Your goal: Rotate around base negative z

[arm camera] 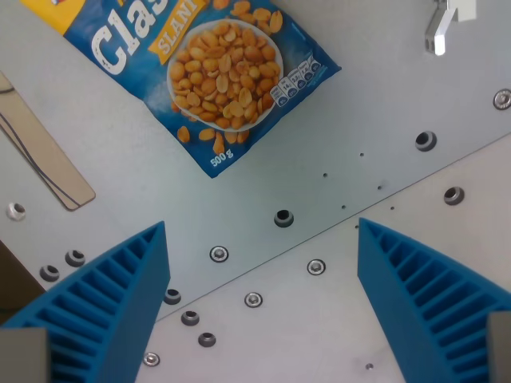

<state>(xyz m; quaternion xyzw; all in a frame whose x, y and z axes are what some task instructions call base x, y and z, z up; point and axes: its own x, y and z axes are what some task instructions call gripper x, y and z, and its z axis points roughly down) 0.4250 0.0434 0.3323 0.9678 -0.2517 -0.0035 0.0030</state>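
peanut bag lies on the metal plate, toward the wrist view's upper left.

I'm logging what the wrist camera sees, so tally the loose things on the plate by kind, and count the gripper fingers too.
Peanut bag: 1
Tan strip with a dark cord, at the wrist view's left: 1
White bracket, at the top right edge: 1
Blue ribbed fingers of the gripper, spread apart with nothing between: 2
Total: 5

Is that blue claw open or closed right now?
Open. The claw has its two blue fingers spread far apart, with bare grey table showing between them and nothing held.
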